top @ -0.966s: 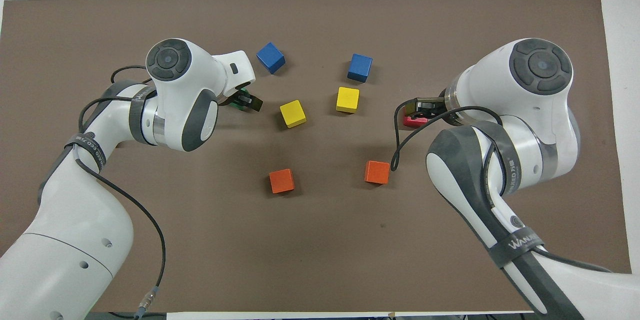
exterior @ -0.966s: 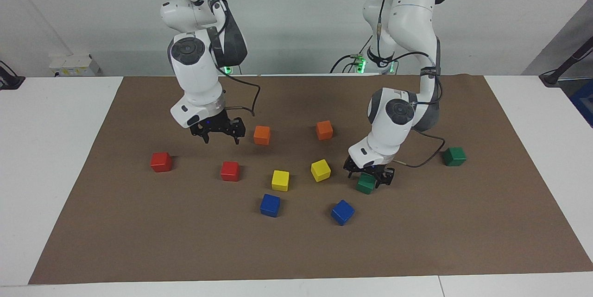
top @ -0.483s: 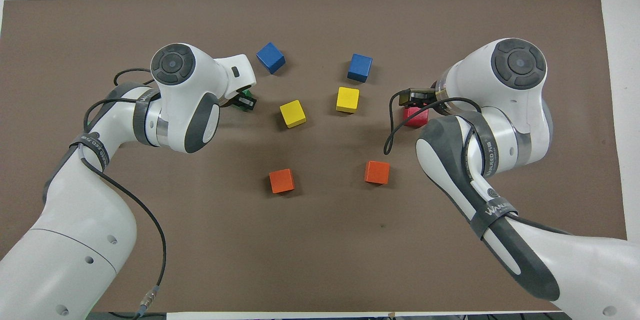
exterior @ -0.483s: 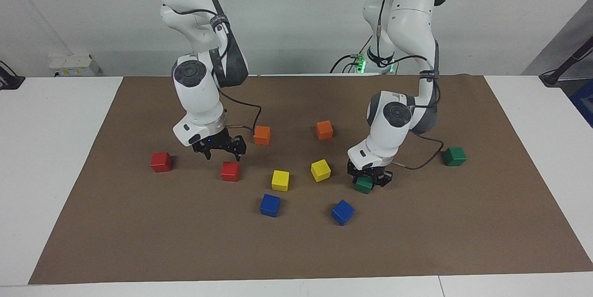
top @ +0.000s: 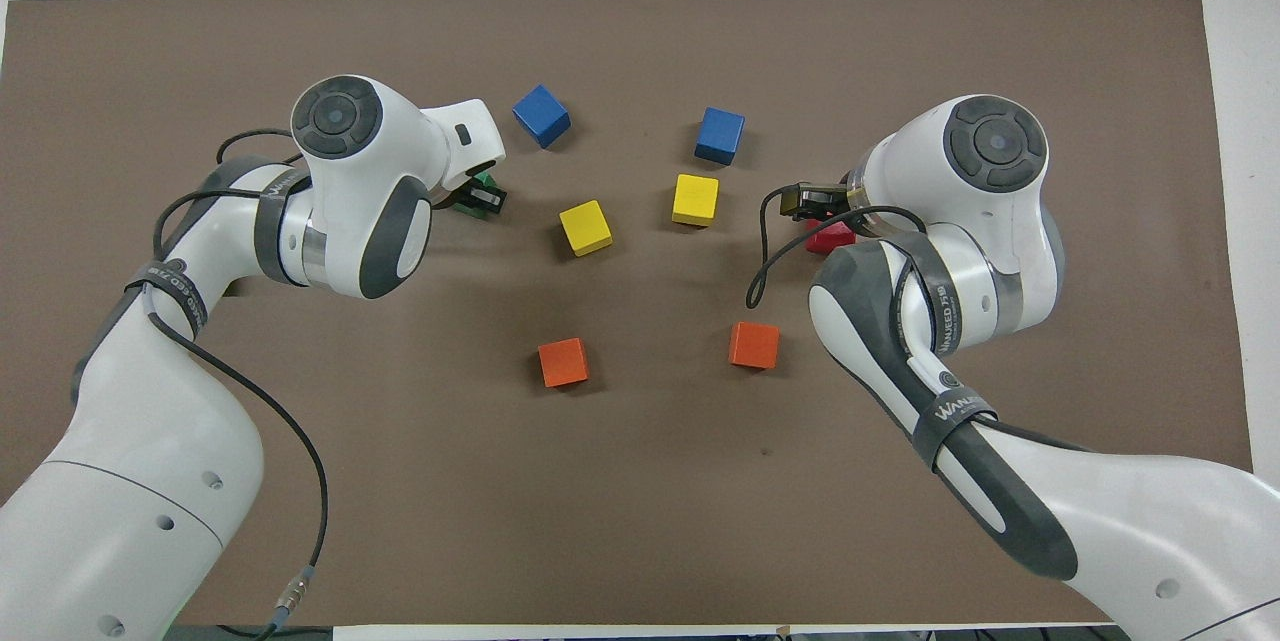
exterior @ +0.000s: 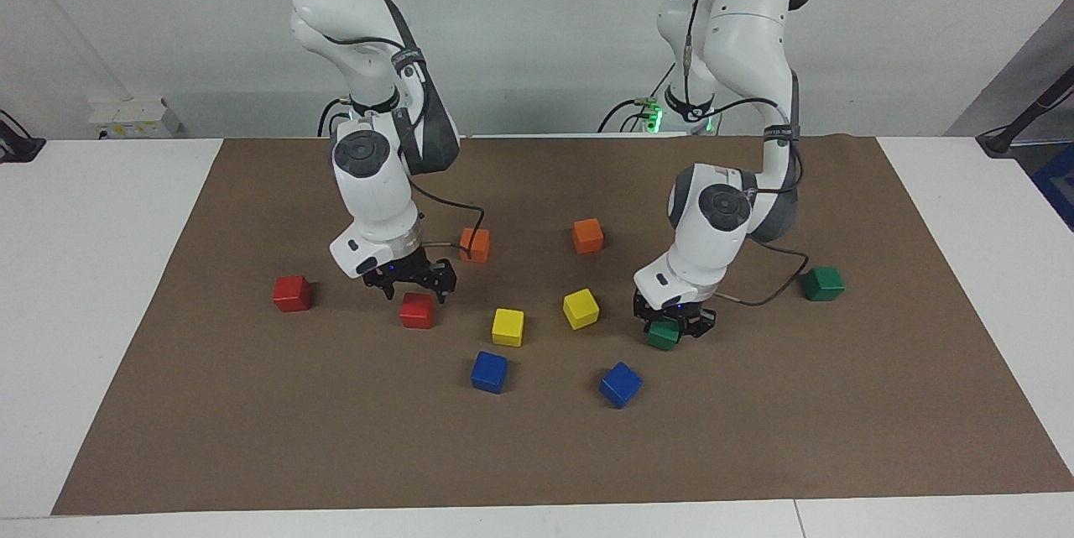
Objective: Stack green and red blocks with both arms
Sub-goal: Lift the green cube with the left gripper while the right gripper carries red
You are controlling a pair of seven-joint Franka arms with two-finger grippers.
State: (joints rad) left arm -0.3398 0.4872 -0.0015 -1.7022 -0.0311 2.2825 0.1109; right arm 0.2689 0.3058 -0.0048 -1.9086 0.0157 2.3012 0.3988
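Green block (exterior: 663,335) sits on the brown mat (exterior: 252,437) toward the left arm's end, beside the yellow blocks. Left gripper (exterior: 676,326) is down on it, fingers closed against its sides; block looks to rest on the mat. In the overhead view only a corner of this block (top: 484,183) shows past the left wrist, at about 9 o'clock from the nearer yellow block (top: 585,227).

Second green block (exterior: 821,283) lies alone near the left arm's end of the tabletop (exterior: 84,269), untouched.

Red block (exterior: 416,310) lies toward the right arm's end. Right gripper (exterior: 414,284) hovers just over it, fingers spread apart, tips at either side of the block's top; not clamped. Overhead view shows the block (top: 830,238) partly under the right wrist.

Second red block (exterior: 291,293) sits apart, closer to the right arm's end, untouched.

Others, all single on the mat: two yellow blocks (exterior: 507,326) (exterior: 581,308) near the middle; two blue blocks (exterior: 489,371) (exterior: 620,384) farther from the robots; two orange blocks (exterior: 475,245) (exterior: 587,235) nearer the robots. In the overhead view the blue pair sits at 12 o'clock from the yellow pair, the orange pair at 6 o'clock.

No block is stacked on another.
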